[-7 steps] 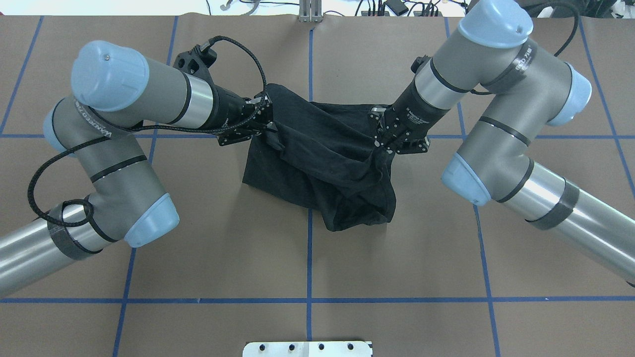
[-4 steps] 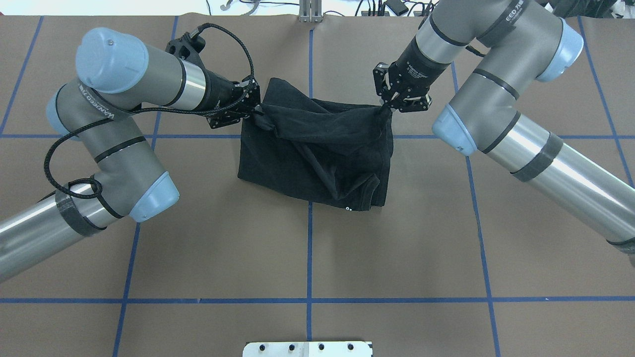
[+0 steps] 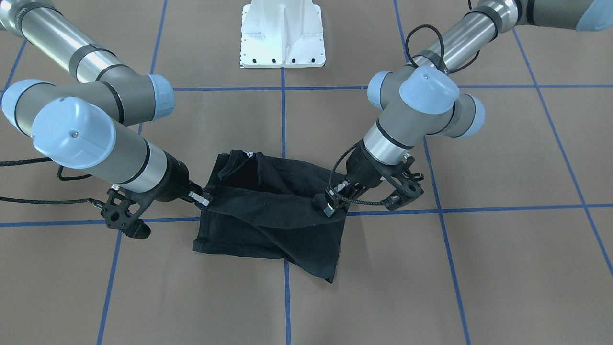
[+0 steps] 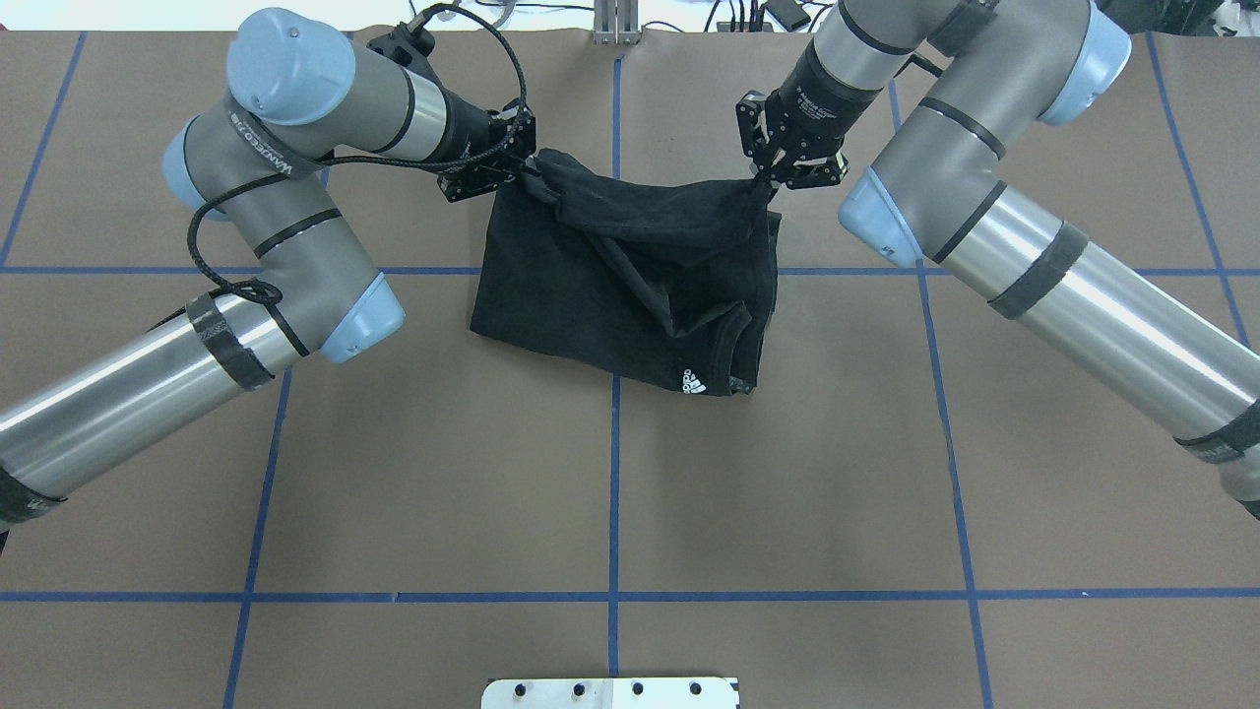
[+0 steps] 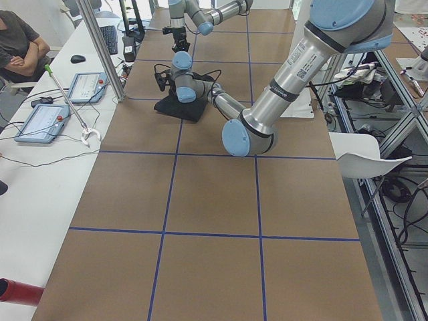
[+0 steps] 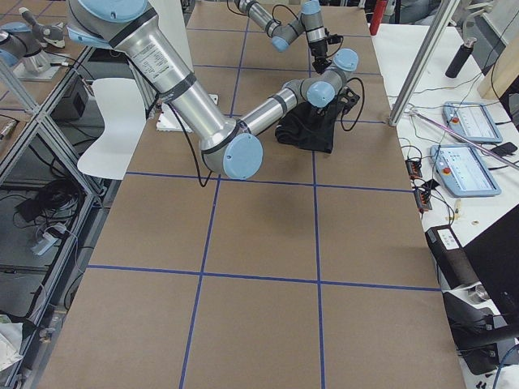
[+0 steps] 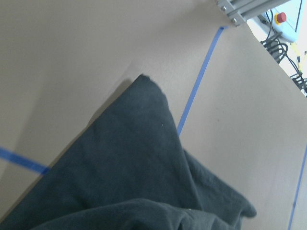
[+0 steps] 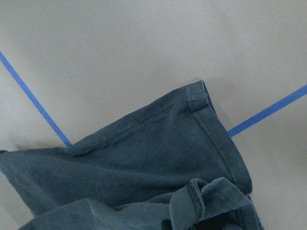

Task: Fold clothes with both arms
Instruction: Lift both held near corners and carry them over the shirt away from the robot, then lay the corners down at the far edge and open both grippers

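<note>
The black T-shirt (image 4: 610, 286) lies bunched and partly doubled over on the brown table, with a small white three-stripe logo (image 4: 694, 382) at its near edge. My left gripper (image 4: 532, 175) is shut on the shirt's far left corner. My right gripper (image 4: 763, 183) is shut on the far right corner. Between them the held edge hangs in a sagging band over the lower layer. In the front-facing view the left gripper (image 3: 328, 207) and right gripper (image 3: 206, 200) pinch the same T-shirt (image 3: 268, 215). Both wrist views show dark cloth (image 7: 134, 167) (image 8: 158, 158) on the table.
Blue tape lines (image 4: 613, 492) grid the brown table. A white base plate (image 4: 610, 691) sits at the near edge. An aluminium post (image 4: 615, 20) and cables stand just past the far edge. A side bench holds tablets (image 5: 50, 120), with a seated person (image 5: 20, 47) beside it.
Both grippers have carried the held shirt edge farther from the robot's base toward the far table edge. The cloth has stretched out, and the white logo now shows at the near edge.
</note>
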You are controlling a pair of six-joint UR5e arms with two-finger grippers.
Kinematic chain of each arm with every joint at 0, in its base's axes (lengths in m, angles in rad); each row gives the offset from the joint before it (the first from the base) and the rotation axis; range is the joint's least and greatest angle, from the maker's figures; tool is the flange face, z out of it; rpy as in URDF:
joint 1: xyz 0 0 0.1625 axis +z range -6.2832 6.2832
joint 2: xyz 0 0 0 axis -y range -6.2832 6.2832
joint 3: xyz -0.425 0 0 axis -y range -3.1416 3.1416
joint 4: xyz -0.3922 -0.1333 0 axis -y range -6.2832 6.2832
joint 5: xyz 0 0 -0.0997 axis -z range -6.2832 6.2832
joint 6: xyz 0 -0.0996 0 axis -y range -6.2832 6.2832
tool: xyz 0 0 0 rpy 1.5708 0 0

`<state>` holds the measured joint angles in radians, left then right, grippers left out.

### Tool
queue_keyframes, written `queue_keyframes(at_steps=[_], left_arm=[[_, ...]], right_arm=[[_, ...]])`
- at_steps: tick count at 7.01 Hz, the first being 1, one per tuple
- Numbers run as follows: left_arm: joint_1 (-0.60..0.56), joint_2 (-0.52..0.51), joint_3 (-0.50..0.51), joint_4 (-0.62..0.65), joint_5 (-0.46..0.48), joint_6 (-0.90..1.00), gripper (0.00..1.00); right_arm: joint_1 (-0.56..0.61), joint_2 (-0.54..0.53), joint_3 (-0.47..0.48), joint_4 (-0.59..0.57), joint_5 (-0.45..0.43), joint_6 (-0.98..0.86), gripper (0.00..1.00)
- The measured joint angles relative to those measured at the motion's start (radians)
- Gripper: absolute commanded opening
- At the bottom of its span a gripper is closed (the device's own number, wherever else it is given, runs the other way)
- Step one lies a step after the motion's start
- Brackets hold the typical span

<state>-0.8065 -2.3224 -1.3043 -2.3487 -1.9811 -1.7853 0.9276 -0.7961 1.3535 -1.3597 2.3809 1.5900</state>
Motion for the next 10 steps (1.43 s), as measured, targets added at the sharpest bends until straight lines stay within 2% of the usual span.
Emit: queue_keyframes(at_steps=[3, 5, 6, 7, 8, 10], left_arm=[[-0.021, -0.04, 0.092, -0.038, 0.007, -0.012, 0.0], [-0.021, -0.085, 0.155, -0.054, 0.01, -0.024, 0.0], [-0.02, -0.111, 0.194, -0.072, 0.026, -0.047, 0.0], [-0.019, -0.133, 0.235, -0.102, 0.057, -0.072, 0.02], [-0.018, -0.153, 0.274, -0.126, 0.082, -0.091, 0.99], [-0.016, -0.17, 0.303, -0.141, 0.099, -0.105, 1.0]], right_arm=[[-0.001, 0.033, -0.093, 0.006, -0.064, -0.001, 0.0], [-0.001, 0.033, -0.113, 0.008, -0.079, -0.001, 0.0], [0.0, 0.034, -0.115, 0.008, -0.081, -0.001, 0.07], [0.001, 0.035, -0.116, 0.008, -0.081, -0.001, 0.7], [0.001, 0.034, -0.118, 0.008, -0.082, -0.001, 1.0], [0.006, 0.028, -0.122, 0.007, -0.09, 0.0, 1.0]])
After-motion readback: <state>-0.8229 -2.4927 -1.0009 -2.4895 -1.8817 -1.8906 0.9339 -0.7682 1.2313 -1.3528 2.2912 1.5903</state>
